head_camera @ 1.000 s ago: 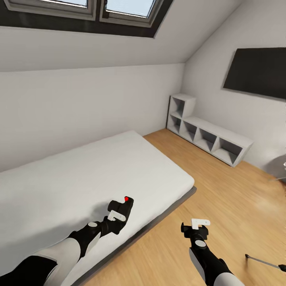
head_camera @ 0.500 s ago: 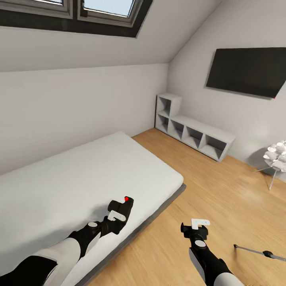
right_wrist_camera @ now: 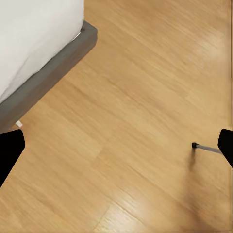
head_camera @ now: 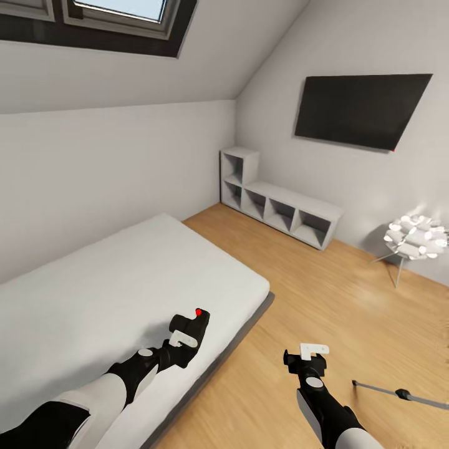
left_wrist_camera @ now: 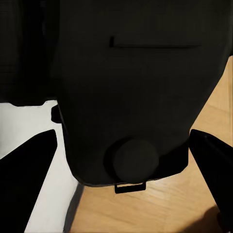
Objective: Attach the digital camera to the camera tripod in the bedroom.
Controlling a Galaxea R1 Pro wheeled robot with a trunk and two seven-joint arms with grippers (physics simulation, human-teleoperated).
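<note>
Left hand (head_camera: pixel 187 337) grips digital camera (head_camera: pixel 191 322) over bed (head_camera: pixel 125 280); right hand (head_camera: pixel 313 354) spread wide, empty

Attic bedroom, grey bed (head_camera: pixel 125 280), skylight (head_camera: pixel 112 12), wall television (head_camera: pixel 358 109), cube shelf (head_camera: pixel 277 206), plank floor (head_camera: pixel 324 299)

The floor (head_camera: pixel 349 299) is light wood planks with a soft satin sheen. The bed (head_camera: pixel 112 293) has a smooth, matt white cloth top on a dull grey base. The camera (left_wrist_camera: pixel 131 87) looks like matt black plastic, with a glossy red button (head_camera: pixel 199 311). The tripod (head_camera: pixel 399 394) leg is silvery, probably metal, with black joints. The shelf (head_camera: pixel 280 206) is matt pale grey; the wall screen (head_camera: pixel 358 109) is flat black. The walls (head_camera: pixel 112 156) are plain matt grey.
</note>
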